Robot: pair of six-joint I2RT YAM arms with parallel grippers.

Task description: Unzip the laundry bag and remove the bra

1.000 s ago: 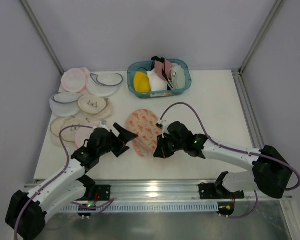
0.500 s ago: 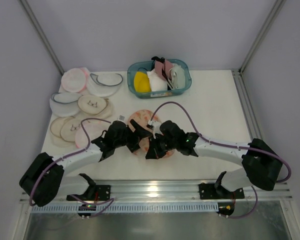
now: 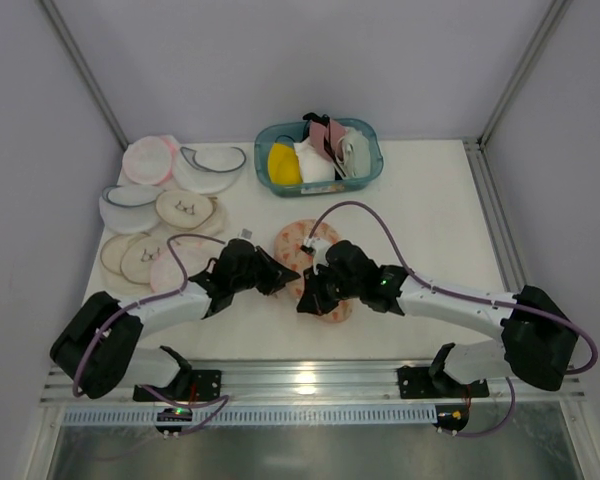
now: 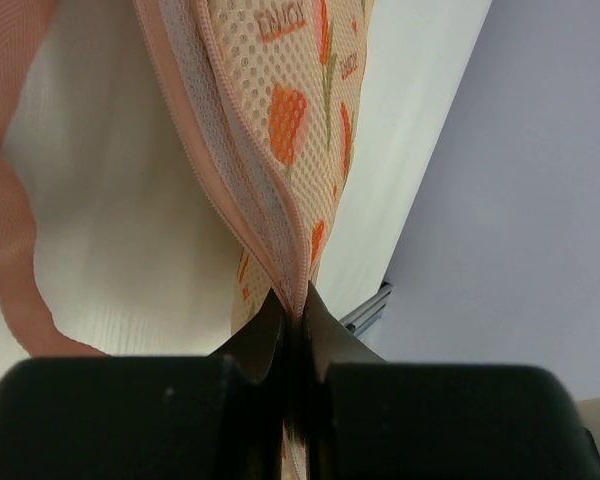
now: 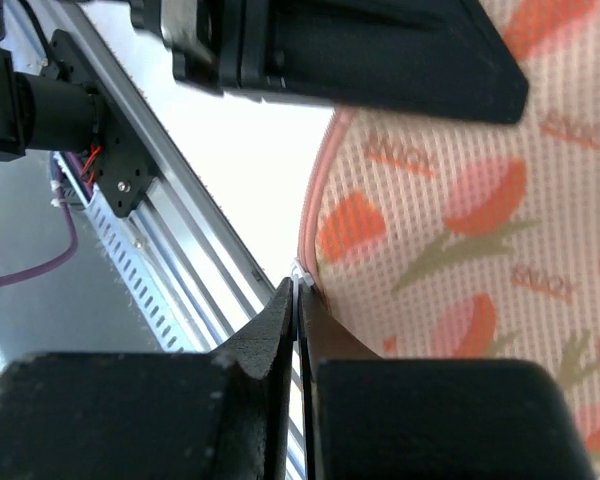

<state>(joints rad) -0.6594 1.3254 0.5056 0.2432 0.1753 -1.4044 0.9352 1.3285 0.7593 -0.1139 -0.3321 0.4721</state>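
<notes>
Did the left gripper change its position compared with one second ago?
Yes. Judged against the teal basket, which stayed in place, the left gripper has moved to the right, and it is now shut on the edge of the laundry bag.

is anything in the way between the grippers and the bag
Nothing visible stands in the way. The left gripper is shut on the bag at its pink zipper edge, and the right gripper is shut on the pink trim of the same bag. No bra shows at the bag in any view.
</notes>
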